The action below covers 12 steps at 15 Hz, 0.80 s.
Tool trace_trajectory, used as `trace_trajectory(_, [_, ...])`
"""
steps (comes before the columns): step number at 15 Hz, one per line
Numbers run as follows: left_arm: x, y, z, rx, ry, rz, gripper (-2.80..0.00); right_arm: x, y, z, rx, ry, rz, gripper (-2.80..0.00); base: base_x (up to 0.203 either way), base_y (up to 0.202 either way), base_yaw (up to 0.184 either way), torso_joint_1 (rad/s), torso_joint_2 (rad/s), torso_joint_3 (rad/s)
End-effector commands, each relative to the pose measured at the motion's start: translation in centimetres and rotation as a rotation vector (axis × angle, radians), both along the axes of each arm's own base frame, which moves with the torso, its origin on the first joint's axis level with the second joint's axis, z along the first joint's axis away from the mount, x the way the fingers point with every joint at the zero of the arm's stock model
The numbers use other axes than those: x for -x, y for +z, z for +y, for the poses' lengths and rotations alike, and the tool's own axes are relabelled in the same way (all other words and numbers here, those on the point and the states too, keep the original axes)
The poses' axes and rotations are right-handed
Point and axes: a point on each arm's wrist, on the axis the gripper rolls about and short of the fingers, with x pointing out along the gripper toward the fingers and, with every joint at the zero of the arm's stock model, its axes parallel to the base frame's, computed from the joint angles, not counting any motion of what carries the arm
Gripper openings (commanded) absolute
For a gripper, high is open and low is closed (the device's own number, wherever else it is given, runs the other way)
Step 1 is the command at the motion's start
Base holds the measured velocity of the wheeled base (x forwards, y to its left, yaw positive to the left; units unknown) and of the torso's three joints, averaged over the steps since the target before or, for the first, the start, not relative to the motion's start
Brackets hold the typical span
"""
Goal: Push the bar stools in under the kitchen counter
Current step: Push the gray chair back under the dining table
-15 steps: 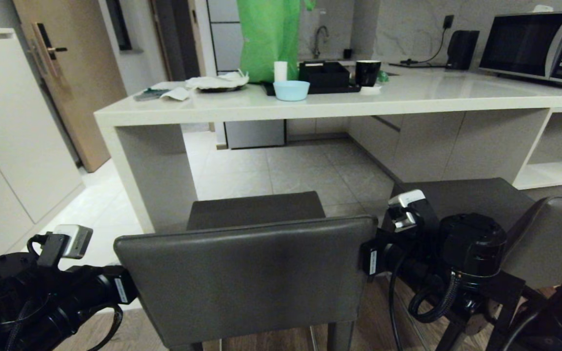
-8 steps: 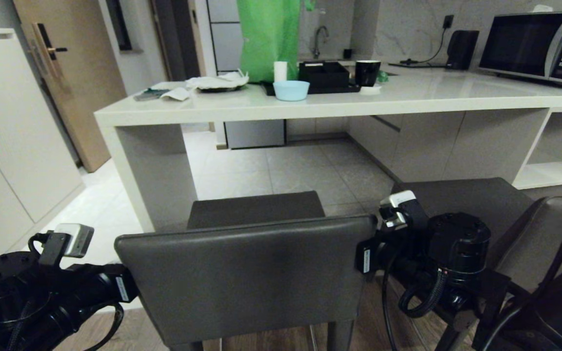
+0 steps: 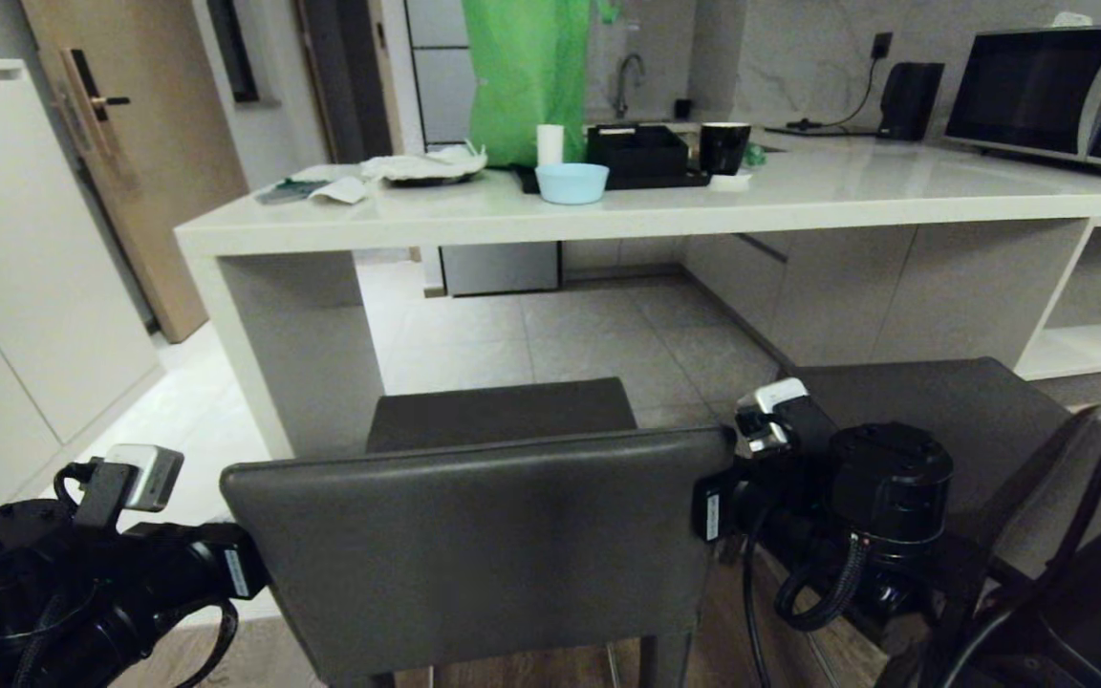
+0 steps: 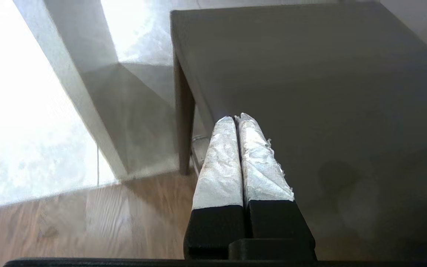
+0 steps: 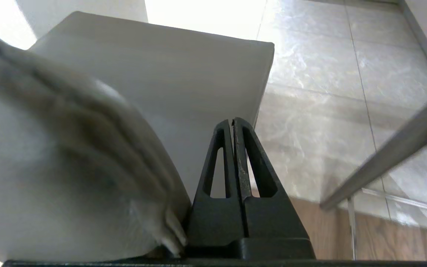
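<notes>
One bar stool (image 3: pixel 484 545) stands right before me, backrest towards me, square seat (image 3: pixel 503 413) facing the kitchen counter (image 3: pixel 608 215). My left arm (image 3: pixel 159 573) reaches to the backrest's left edge and my right arm (image 3: pixel 799 506) to its right edge; the backrest hides both sets of fingers in the head view. The left gripper (image 4: pixel 235 118), with white-wrapped fingers, is shut and empty, lying along the stool's grey side (image 4: pixel 310 92). The right gripper (image 5: pixel 233 120) is shut and empty beside the backrest (image 5: pixel 50 167). The second bar stool (image 3: pixel 933 401) stands to the right.
The counter holds a pale blue bowl (image 3: pixel 571 182), a black tray (image 3: pixel 641 153), a black mug (image 3: pixel 724 145), a green bag (image 3: pixel 527 76) and a microwave (image 3: pixel 1052 91). A counter side panel (image 3: pixel 307 354) stands ahead on the left. A tall cream cabinet (image 3: pixel 25 287) is far left.
The whole view has shifted a little: the counter looks slightly nearer, while the near stool keeps its place between my arms. The right arm has slid a little left along the backrest's edge.
</notes>
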Motion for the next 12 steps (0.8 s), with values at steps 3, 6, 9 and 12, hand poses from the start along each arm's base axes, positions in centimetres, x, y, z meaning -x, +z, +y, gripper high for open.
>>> trace_trajectory(3, [0.06, -0.02, -0.03, -0.004, -0.006, -0.001, -2.8, 0.18, -0.13, 0.13, 0.003, 0.007, 0.003, -2.8, 0.189, 0.0, 0.004, 0.004, 0.0, 0.006])
trace_trajectory(6, [0.06, -0.02, -0.03, -0.005, -0.008, -0.001, -2.8, 0.22, -0.19, 0.11, 0.005, 0.009, 0.005, -2.8, 0.179, 0.0, 0.003, 0.004, 0.0, 0.003])
trace_trajectory(9, [0.27, 0.25, -0.04, -0.004, -0.012, -0.013, -2.8, 0.82, -0.48, 0.28, 0.015, 0.022, 0.016, -2.8, 0.172, 0.0, 0.004, 0.005, 0.0, 0.0])
trace_trajectory(12, [0.86, 0.35, 0.06, -0.004, -0.008, -0.012, -2.8, 1.14, -0.54, 0.48, 0.018, 0.033, 0.019, -2.8, 0.038, 0.0, 0.001, 0.007, 0.0, 0.001])
